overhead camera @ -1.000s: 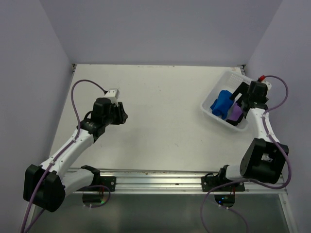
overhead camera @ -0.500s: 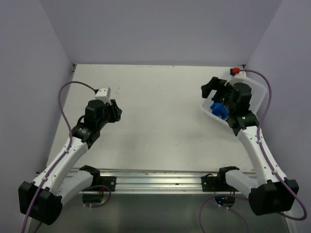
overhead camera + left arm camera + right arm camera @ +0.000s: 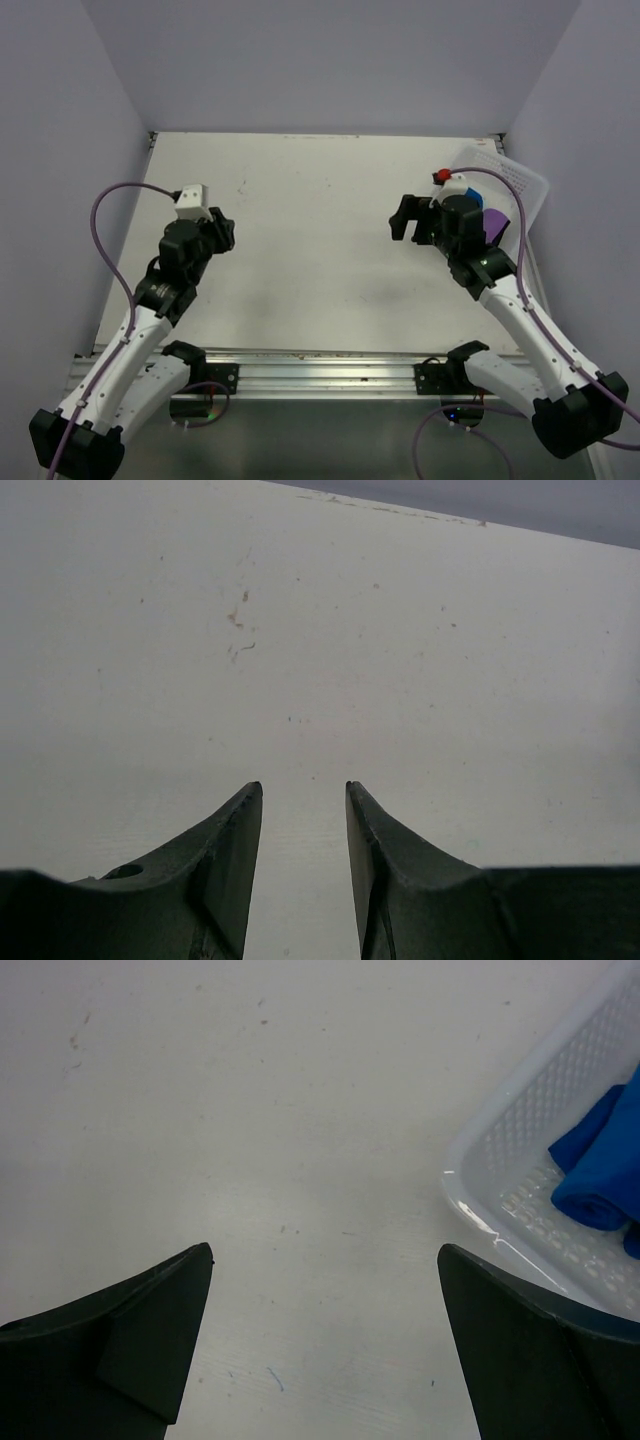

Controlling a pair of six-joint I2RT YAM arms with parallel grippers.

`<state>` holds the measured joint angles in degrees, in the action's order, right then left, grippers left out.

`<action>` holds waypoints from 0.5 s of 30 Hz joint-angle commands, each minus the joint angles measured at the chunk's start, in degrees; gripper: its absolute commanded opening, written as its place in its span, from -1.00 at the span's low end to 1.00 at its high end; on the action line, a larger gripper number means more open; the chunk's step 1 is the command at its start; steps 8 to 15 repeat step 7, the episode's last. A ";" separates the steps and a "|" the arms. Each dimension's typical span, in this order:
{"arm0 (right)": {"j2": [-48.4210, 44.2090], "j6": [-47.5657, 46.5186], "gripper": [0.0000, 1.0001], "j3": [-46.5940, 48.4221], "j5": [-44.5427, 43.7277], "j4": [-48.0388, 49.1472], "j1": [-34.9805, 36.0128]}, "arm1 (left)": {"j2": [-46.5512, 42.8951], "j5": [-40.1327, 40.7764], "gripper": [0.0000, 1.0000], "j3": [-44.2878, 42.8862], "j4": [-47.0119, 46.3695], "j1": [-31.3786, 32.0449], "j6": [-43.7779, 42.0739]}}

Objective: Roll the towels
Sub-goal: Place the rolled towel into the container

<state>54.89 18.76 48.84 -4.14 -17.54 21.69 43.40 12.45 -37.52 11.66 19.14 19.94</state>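
Across the pale desk, toward two o'clock, white perforated basket at the right edge. Just off its nine o'clock side, right gripper above bare desk, spread wide, holding nothing. Over at nine o'clock, left gripper, parted only narrowly, nothing between the fingers, bare desk beneath. Inside the basket, blue towel and, at its four o'clock in the overhead view, purple towel, both only partly in view.
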 commanded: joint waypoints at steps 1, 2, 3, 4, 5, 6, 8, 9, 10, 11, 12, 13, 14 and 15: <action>0.83 1.36 0.98 2.74 -8.59 -3.81 -0.07 | -0.77 1.70 -0.14 0.08 -2.52 -0.50 -1.75; 1.61 1.45 0.98 2.84 -8.95 -3.99 -0.16 | -0.51 1.53 -0.14 0.08 -2.43 -0.50 -2.01; 1.71 1.28 0.98 2.58 -9.21 -4.17 -0.16 | -0.16 1.09 -0.14 0.08 -2.35 -0.50 -2.10; 2.06 1.10 0.98 2.23 -9.04 -3.73 -0.07 | 0.45 1.09 -0.14 0.16 -2.52 -0.50 -2.10; 3.02 1.53 0.98 2.31 -8.87 -3.56 -0.07 | 0.81 0.91 -0.14 0.25 -2.69 -0.50 -2.10; 3.29 1.97 0.98 2.75 -8.69 -3.55 -0.16 | 1.07 0.74 -0.14 0.25 -2.78 -0.50 -2.02; 3.38 2.85 0.98 3.19 -9.21 -3.64 -0.07 | 1.77 0.56 -0.14 0.16 -3.22 -0.50 -1.93; 3.38 2.85 0.98 3.19 -9.21 -3.64 -0.07 | 1.77 0.56 -0.14 0.16 -3.22 -0.50 -1.93; 3.38 2.85 0.98 3.19 -9.21 -3.64 -0.07 | 1.77 0.56 -0.14 0.16 -3.22 -0.50 -1.93; 3.38 2.85 0.98 3.19 -9.21 -3.64 -0.07 | 1.77 0.56 -0.14 0.16 -3.22 -0.50 -1.93; 3.38 2.85 0.98 3.19 -9.21 -3.64 -0.07 | 1.77 0.56 -0.14 0.16 -3.22 -0.50 -1.93; 3.38 2.85 0.98 3.19 -9.21 -3.64 -0.07 | 1.77 0.56 -0.14 0.16 -3.22 -0.50 -1.93; 3.38 2.85 0.98 3.19 -9.21 -3.64 -0.07 | 1.77 0.56 -0.14 0.16 -3.22 -0.50 -1.93; 3.38 2.85 0.98 3.19 -9.21 -3.64 -0.07 | 1.77 0.56 -0.14 0.16 -3.22 -0.50 -1.93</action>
